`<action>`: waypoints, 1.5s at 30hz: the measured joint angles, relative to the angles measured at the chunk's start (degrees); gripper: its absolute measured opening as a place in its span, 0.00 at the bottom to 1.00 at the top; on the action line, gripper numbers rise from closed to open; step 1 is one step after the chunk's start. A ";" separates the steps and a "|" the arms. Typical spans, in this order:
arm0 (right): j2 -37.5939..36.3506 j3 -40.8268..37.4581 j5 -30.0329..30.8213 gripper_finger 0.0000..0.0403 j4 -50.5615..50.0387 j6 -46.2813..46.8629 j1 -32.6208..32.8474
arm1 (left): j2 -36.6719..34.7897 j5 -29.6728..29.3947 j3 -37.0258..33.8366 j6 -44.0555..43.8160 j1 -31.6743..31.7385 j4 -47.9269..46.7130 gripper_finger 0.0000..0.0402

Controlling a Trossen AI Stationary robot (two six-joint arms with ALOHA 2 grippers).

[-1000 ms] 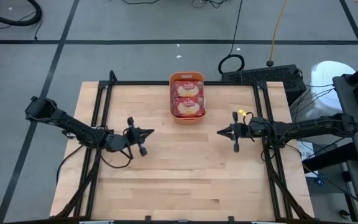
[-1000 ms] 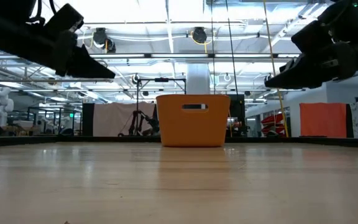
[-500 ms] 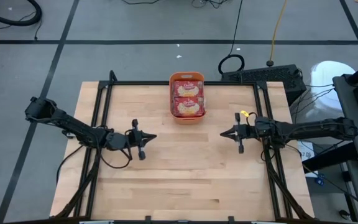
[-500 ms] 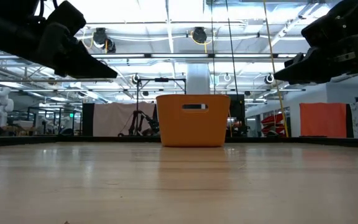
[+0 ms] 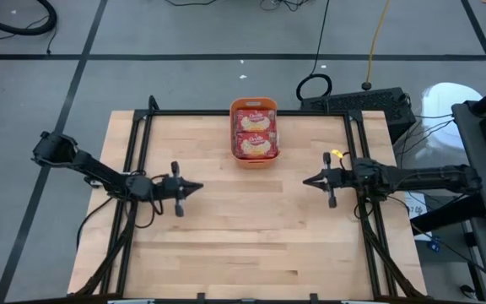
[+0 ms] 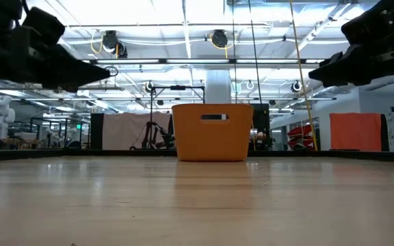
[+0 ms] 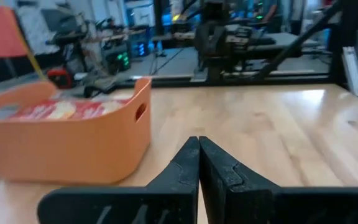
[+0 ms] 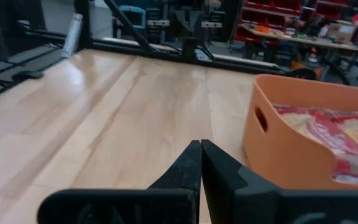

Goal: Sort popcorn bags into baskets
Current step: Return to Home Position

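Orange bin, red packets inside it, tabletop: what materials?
Orange rectangular bin: looks like moulded plastic, with smooth matte walls, rounded corners and a cut-out handle.
Red popcorn bags: probably film or paper wrap, flat with printed labels.
Light table: wood, with visible plank grain and a slight sheen.

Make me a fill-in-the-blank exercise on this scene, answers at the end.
The popcorn bags lie inside the ____ bin.
The left gripper has its jaws ____.
The right gripper, jaws shut too, holds ____.
Missing words: orange; shut; nothing.
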 joint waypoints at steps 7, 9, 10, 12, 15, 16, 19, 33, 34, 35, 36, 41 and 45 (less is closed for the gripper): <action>-5.78 -1.82 -2.47 0.01 -0.57 -0.34 -0.02 | -4.23 3.98 0.02 6.14 0.05 -0.08 0.02; -7.87 -3.28 -2.46 0.01 -0.69 -0.22 -0.02 | -6.73 4.85 0.02 7.74 0.07 -0.73 0.01; -9.09 -4.05 -2.47 0.01 -0.95 -0.09 -0.02 | -7.97 5.06 0.02 8.40 0.06 -1.25 0.01; -11.31 -4.99 -2.39 0.01 -0.97 0.09 -0.02 | -10.89 5.26 0.02 9.37 0.07 -3.96 0.02; -14.49 -5.81 -2.41 0.01 -2.24 0.11 -0.02 | -15.70 5.29 0.02 9.87 0.07 -7.70 0.02; -15.35 -5.84 -2.41 0.01 -3.24 0.09 -0.02 | -17.36 5.35 0.02 9.87 0.07 -9.61 0.02; -18.20 -5.81 -2.31 0.01 -5.58 0.01 -0.02 | -22.33 6.36 0.02 9.89 0.07 -14.34 0.01; -22.30 -5.84 -2.28 0.01 -6.98 -2.42 -0.02 | -47.17 11.53 0.04 10.23 1.46 -37.29 0.02; -22.30 -5.86 -2.28 0.01 -6.95 -1.79 -0.02 | -48.98 12.43 0.04 10.22 1.84 -39.00 0.02; -22.30 -5.86 -2.24 0.01 -6.99 -1.57 -0.02 | -50.68 13.48 0.04 10.22 2.29 -40.68 0.01; -22.30 -5.86 -2.15 0.01 -6.98 -1.55 -0.02 | -52.32 14.70 0.04 10.26 2.83 -42.18 0.01; -22.30 -5.88 -0.24 0.01 -7.45 -2.28 -0.07 | -59.60 19.67 0.04 9.87 6.58 -49.72 0.02; -22.30 -5.91 0.70 0.01 -7.50 -3.02 -0.07 | -65.08 22.03 0.04 9.19 10.27 -56.75 0.02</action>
